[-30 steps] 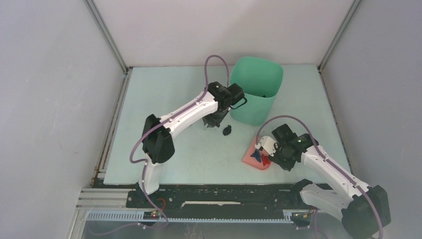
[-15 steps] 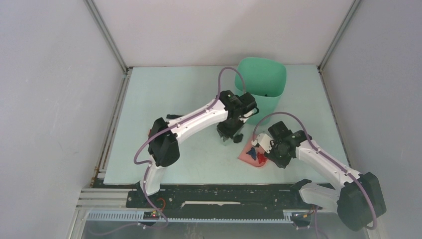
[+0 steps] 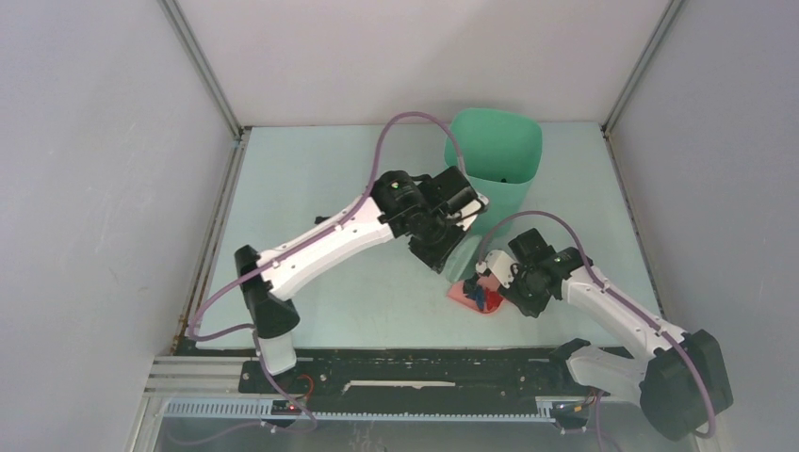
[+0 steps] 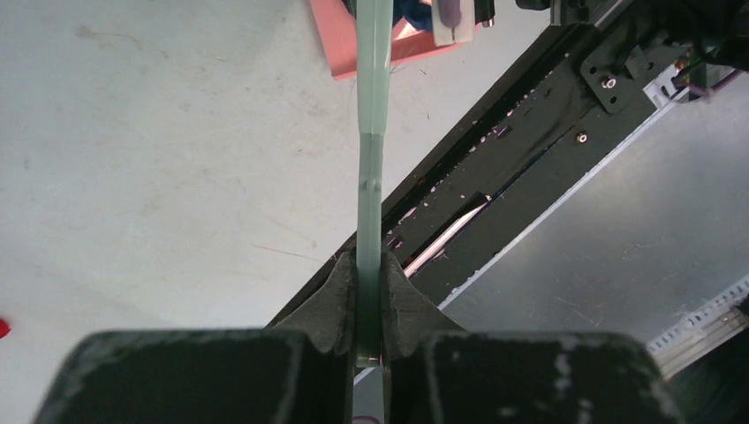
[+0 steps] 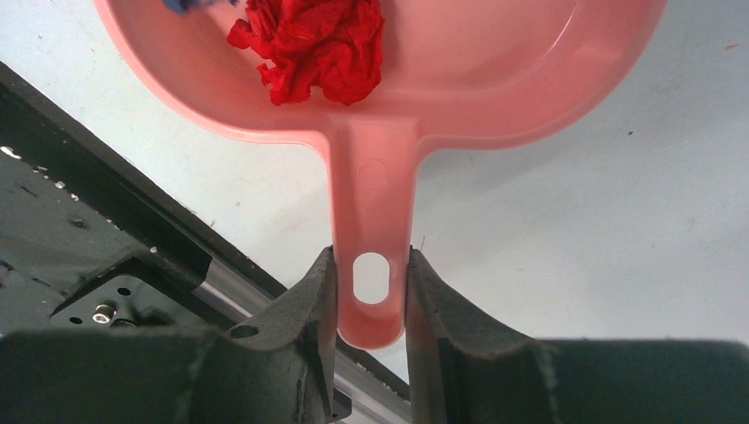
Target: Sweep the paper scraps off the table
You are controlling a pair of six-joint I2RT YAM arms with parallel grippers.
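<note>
My left gripper [image 3: 443,250] [image 4: 371,265] is shut on the thin green handle of the hand brush [image 4: 373,132]. The brush [image 3: 462,260] reaches down to the mouth of the pink dustpan [image 3: 462,294] [image 4: 340,44]. My right gripper [image 3: 505,284] [image 5: 372,265] is shut on the dustpan's handle [image 5: 371,221] and holds the pan flat on the table [image 3: 311,188]. A red paper scrap [image 5: 318,44] and a dark blue one [image 5: 181,4] lie inside the pan, as the top view shows [image 3: 481,299]. A small red bit [image 4: 3,329] lies on the table at the left wrist view's edge. A black scrap shows in the pan too, and another on the table left of the bin.
A tall mint-green bin [image 3: 495,169] stands right behind both grippers, close to the left wrist. The table's black front rail [image 3: 415,363] runs just near of the dustpan. Metal rails border the left side [image 3: 212,245].
My left arm has swung the brush right and nearer, from beside the bin to the dustpan's mouth; the black scrap it pushed now shows in the pan. The right gripper shifted the dustpan slightly left.
</note>
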